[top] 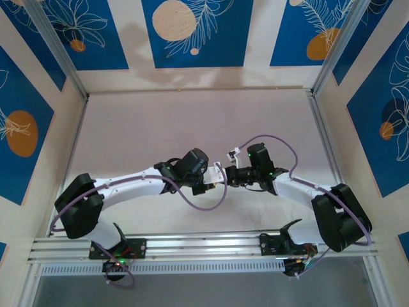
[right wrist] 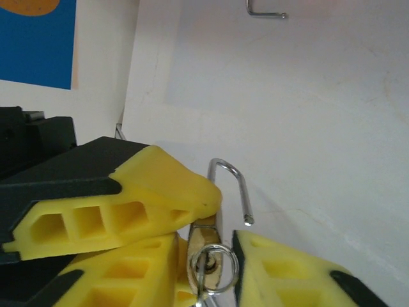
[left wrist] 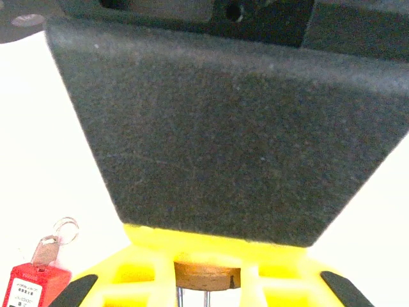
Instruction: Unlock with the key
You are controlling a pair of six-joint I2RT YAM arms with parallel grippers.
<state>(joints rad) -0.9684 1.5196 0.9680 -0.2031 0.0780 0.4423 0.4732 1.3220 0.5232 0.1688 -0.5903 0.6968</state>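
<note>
While the red padlock (left wrist: pixel 32 289) is lying left of its fingers, the left gripper (left wrist: pixel 206 288) is clamping the brass padlock (right wrist: pixel 206 238), whose shackle (right wrist: pixel 231 182) is showing one free end. The key (right wrist: pixel 203 289) is sitting mostly hidden at the brass padlock's base, between the right gripper (right wrist: pixel 211 281) fingers. I cannot tell whether they are pinching it.

The left gripper (left wrist: pixel 204 289) and right gripper (right wrist: pixel 213 281) meet above the table (top: pixel 192 121) centre. The padlock (left wrist: pixel 204 274) sits between the left gripper's fingers, with the second padlock (left wrist: pixel 33 288) on the table to their left. A ring (right wrist: pixel 215 262) sits before the padlock, between the right gripper's fingers.
</note>
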